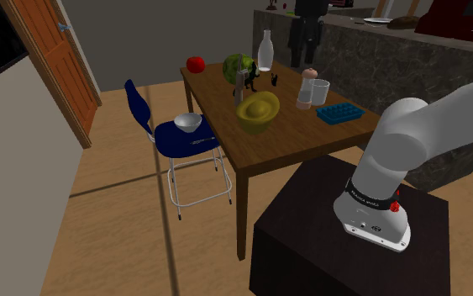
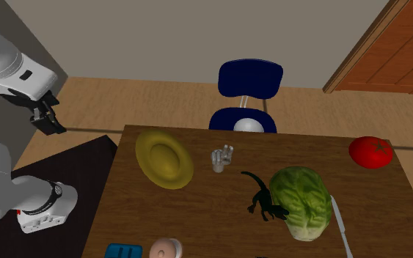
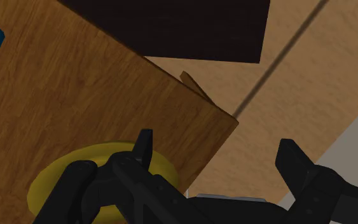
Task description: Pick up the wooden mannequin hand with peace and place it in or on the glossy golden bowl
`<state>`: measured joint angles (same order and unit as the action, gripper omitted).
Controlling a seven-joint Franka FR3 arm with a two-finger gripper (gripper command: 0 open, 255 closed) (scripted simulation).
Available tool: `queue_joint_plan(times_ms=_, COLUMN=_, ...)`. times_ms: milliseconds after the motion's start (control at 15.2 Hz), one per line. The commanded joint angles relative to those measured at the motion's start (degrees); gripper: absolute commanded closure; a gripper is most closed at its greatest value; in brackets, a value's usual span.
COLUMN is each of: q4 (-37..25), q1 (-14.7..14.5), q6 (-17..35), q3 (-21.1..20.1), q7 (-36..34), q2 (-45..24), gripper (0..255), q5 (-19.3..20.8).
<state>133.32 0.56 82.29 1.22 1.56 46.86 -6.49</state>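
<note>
Gaping gripper (image 3: 215,139), wrist view; yellow bowl (image 3: 42,184) beyond

Grained wooden table (image 2: 197,220), matt yellow bowl (image 2: 164,160), smooth pale-grey mannequin hand (image 2: 222,158).

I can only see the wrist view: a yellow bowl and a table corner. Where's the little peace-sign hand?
Observer: The mannequin hand stands upright on the table beside the golden bowl, not touching it.
Operator: Is my end effector close to it?
Observer: No, the end effector hangs off the table's side, past the bowl.
Operator: What's next to the hand?
Observer: A black dinosaur figure and a green cabbage.
</note>
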Motion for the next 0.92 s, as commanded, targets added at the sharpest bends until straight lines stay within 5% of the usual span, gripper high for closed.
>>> queue_joint_plan(times_ms=0, q4=0.0, q1=0.0, q6=0.0, q3=0.0, q7=0.0, q2=0.0, gripper=0, q5=0.0)
queue_joint_plan(times_ms=858, q4=-3.4, q1=2.2, q6=20.6, q3=8.0, q7=9.4, q2=-19.3, gripper=0, q5=3.0)
